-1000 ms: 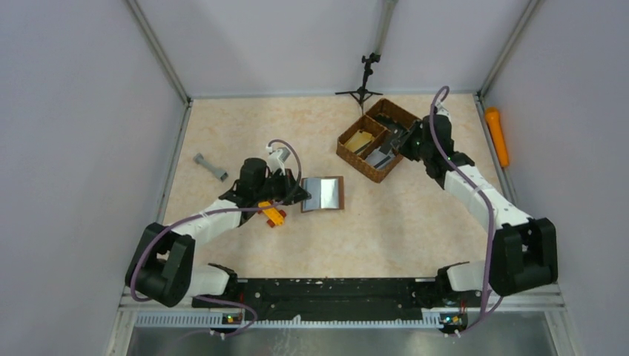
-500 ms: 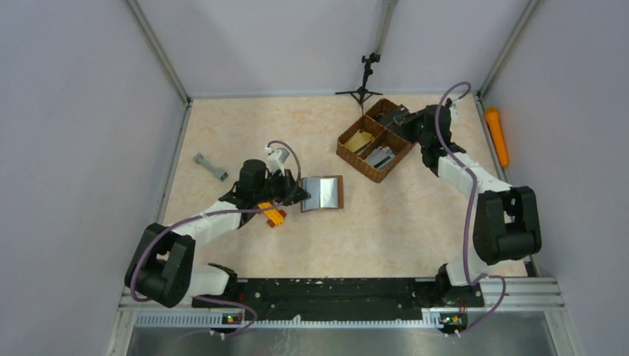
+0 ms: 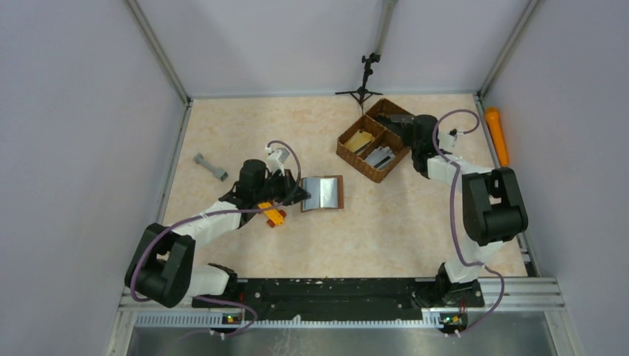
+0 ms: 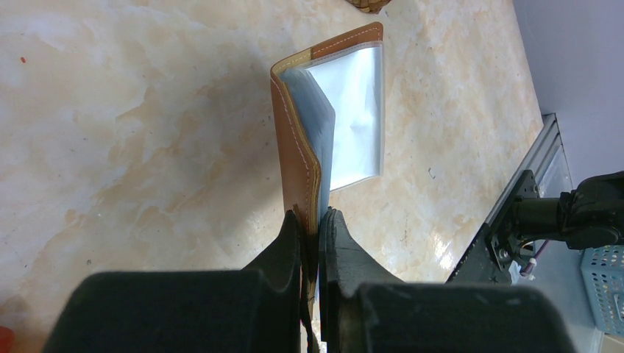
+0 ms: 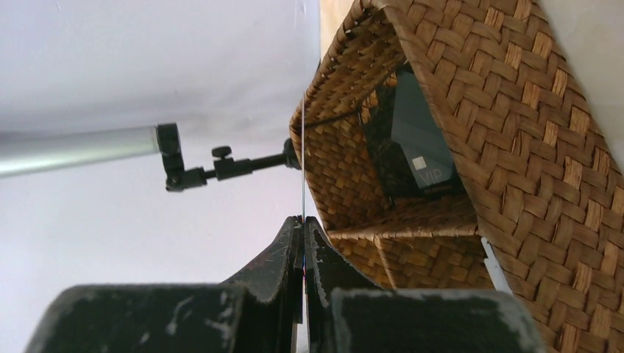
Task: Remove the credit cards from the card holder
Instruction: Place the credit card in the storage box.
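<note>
Brown leather wallet [image 4: 298, 140] lies open near the middle of the bench [image 3: 245, 126], one flap held upright in the closed left pincer [image 4: 315, 220], its silvery clear sleeves looking empty from here. Within the last second the right arm has folded back beside the basket [image 3: 348, 152] toward the far right corner, and the right pincer [image 5: 302, 220] pinches a thin card [image 5: 302, 147] edge-on, likely ready to drop in.

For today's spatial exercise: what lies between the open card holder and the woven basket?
Nothing: the top external view shows bare tabletop between the card holder and the woven basket.
</note>
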